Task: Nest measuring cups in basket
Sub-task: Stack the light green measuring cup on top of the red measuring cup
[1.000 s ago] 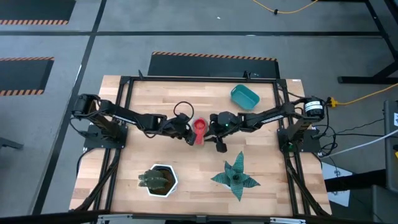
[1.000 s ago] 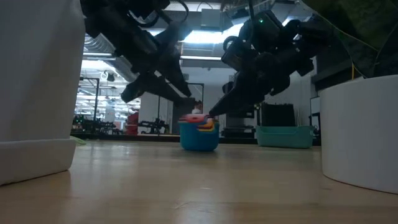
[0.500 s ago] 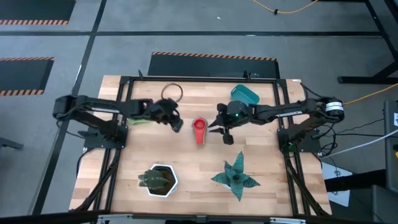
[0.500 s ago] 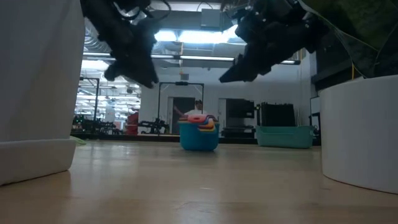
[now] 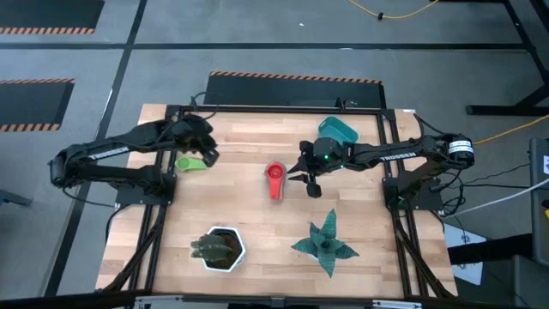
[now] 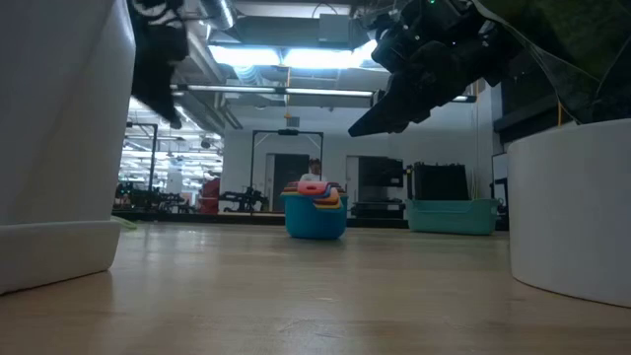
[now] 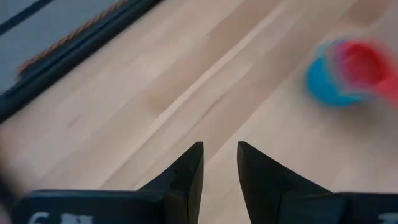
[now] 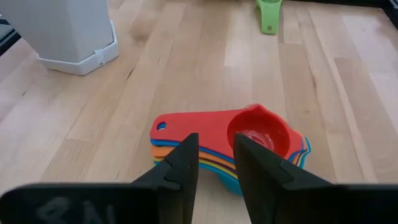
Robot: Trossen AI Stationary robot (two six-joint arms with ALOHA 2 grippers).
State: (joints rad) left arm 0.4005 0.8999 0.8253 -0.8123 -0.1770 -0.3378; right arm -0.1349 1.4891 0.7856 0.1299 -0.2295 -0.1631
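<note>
From above, the stack of measuring cups [image 5: 274, 180] sits in the middle of the table [image 5: 257, 249], red on top, handles pointing toward the white pot [image 5: 219, 249]. That stack is my landmark. The teal basket [image 5: 337, 131] stands well apart from it, toward the far right corner, with nothing in it that I can see. So the cups look nested in each other but not in the basket. A single green cup [image 5: 190, 161] lies off to the stack's left, apart from the rest. The right gripper [image 5: 310, 182] hovers just beside the stack on its right. The left gripper [image 5: 206, 152] is out by the green cup, perhaps to fetch it.

At table height, the stack [image 6: 315, 212] shows a blue cup at the bottom with orange and red rims above it. The basket [image 6: 452, 215] sits to its right. Both arms hang above the table, touching nothing.

Through the left wrist, the left gripper [image 7: 219, 165] has its jaws narrowly parted and empty, and the stack [image 7: 348, 71] is a blur far beyond.

Through the right wrist, the right gripper [image 8: 216, 163] has a narrow gap and holds nothing. It is poised beside the cup end of the stack [image 8: 230, 146], which I judge suits gripping it for carrying. The green cup [image 8: 268, 15] lies beyond.
</note>
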